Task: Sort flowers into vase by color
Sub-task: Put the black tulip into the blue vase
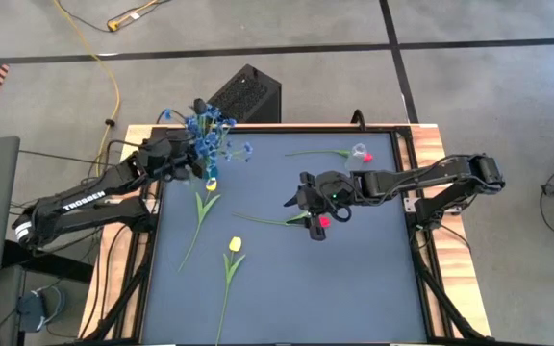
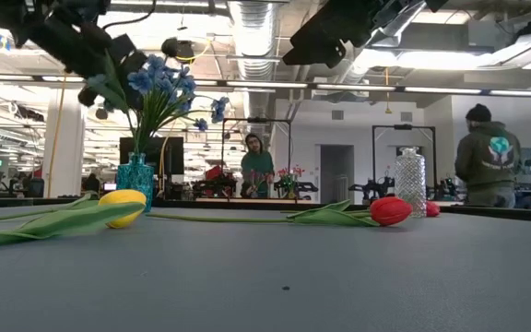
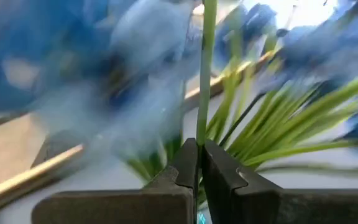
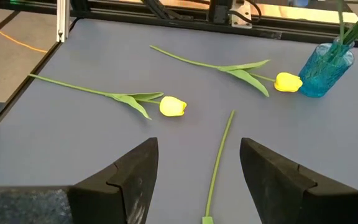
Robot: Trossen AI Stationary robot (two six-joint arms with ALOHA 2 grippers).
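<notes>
Two yellow tulips [image 1: 235,245] lie nearest on the dark worktop [image 1: 354,288], stems [image 4: 79,89] flat on the surface; one blossom [image 4: 172,106] rests at mid-worktop and the other [image 4: 288,82] lies just beside the blue glass vase [image 4: 325,71] at the far left corner. A red tulip [image 2: 390,210] lies flat toward the centre, its green stem [image 4: 219,155] running between the widely spread fingers [image 4: 129,177] of the right gripper [image 1: 315,207], which hovers above it and holds nothing. A second red tulip [image 1: 366,157] lies farther back beside a clear glass vase [image 2: 411,182], which appears empty. The blue vase contains a bunch of blue flowers [image 2: 162,83] with grass-like green leaves. The left gripper [image 3: 197,163] is positioned over this vase, its fingers [image 3: 219,171] pressed together on a single thin green stalk [image 3: 205,68] amid the blue blossoms. The centre and near right portions of the worktop are bare; a wooden border [image 1: 128,279] frames the dark mat. Beyond the far edge, the low view shows an open lab with overhead ducting [image 2: 256,28], and two persons [image 2: 258,166] stand there, one at centre and one [image 2: 487,157] at right.
</notes>
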